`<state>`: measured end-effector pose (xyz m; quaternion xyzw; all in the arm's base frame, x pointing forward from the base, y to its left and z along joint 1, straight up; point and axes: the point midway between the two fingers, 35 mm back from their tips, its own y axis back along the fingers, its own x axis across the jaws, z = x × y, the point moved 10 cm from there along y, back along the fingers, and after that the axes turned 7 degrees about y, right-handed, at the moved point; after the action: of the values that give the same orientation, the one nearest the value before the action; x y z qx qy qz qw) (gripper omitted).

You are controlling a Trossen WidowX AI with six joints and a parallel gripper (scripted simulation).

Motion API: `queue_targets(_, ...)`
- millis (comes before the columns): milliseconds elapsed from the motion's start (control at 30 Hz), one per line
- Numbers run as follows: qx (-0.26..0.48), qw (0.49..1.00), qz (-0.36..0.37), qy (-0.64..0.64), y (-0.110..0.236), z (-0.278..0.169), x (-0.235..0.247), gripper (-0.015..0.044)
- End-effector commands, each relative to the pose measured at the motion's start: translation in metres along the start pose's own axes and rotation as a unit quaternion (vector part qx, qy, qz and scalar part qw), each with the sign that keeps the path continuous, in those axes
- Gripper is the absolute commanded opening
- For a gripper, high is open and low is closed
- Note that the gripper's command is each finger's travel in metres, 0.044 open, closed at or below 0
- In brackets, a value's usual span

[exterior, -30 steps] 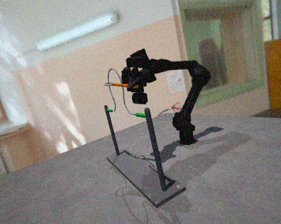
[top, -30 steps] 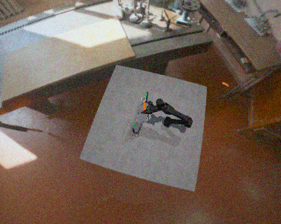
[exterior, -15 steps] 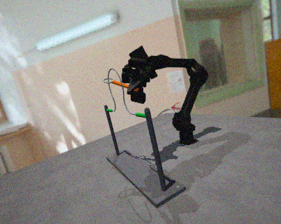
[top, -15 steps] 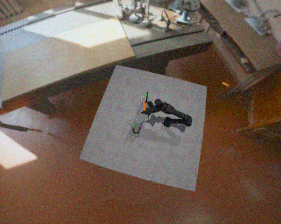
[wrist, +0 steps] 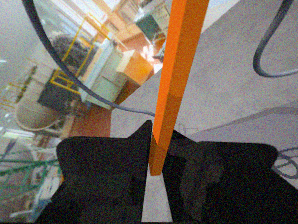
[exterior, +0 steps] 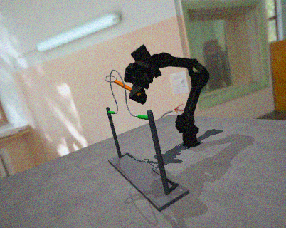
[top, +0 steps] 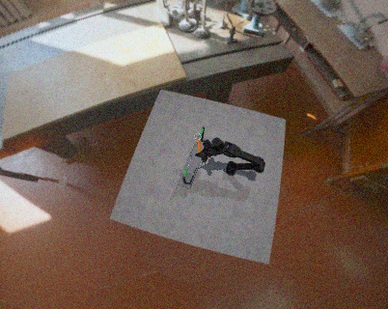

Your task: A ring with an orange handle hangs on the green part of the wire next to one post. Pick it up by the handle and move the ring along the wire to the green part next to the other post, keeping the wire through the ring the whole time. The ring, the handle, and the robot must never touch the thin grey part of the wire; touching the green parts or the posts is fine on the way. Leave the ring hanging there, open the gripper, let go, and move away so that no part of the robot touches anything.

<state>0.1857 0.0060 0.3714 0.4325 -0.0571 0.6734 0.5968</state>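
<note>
Wrist view: my tool (wrist: 159,150) was clamped on the orange handle (wrist: 172,75), ring aloft over the grey wire (exterior: 117,85).

I judged the main risk to be the ring (exterior: 109,78) brushing the thin grey arch, since the handle was tilted and the wire curved close beside it; a small twist or drop would have caused contact, and a slipping grip would have let the ring fall onto it. I counted one ring, one handle, two posts (exterior: 156,149) on one base on the counter (exterior: 240,185), and two green ends (exterior: 143,117).
</note>
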Motion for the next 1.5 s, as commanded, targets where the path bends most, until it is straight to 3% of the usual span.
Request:
queue_targets(0, 0.001, 0.999, -0.023, 0.028, -0.0022, 0.0008, 0.0013, -0.0150)
queue_targets(1467, -0.012, 0.939, -0.203, 0.278, -0.0078, -0.0084, 0.0097, -0.0150)
